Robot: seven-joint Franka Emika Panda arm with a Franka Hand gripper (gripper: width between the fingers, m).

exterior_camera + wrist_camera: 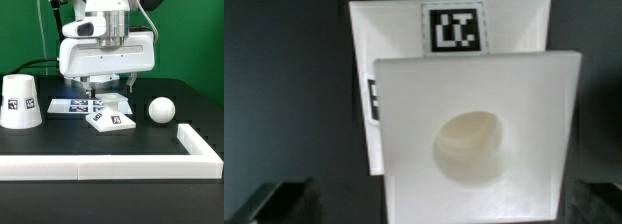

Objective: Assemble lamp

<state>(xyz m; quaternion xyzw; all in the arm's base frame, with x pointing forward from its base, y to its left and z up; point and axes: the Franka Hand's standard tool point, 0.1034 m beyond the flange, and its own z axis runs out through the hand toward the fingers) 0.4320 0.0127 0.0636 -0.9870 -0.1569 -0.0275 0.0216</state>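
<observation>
Gaping claw (pixel 108 96) over square base (pixel 111 119), bulb (pixel 162 108) and shade (pixel 19 100) aside

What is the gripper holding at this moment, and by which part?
Nothing is held. The gripper hangs open above the square base, which lies on the table.

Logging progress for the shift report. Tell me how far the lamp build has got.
Done: nothing joined; the base, bulb and shade all lie apart on the table. In hand: the jaws stand open above the base, gripping nothing. Left, likely: grasp and place the base, fit the bulb into its socket hole, then set the shade over it.
</observation>
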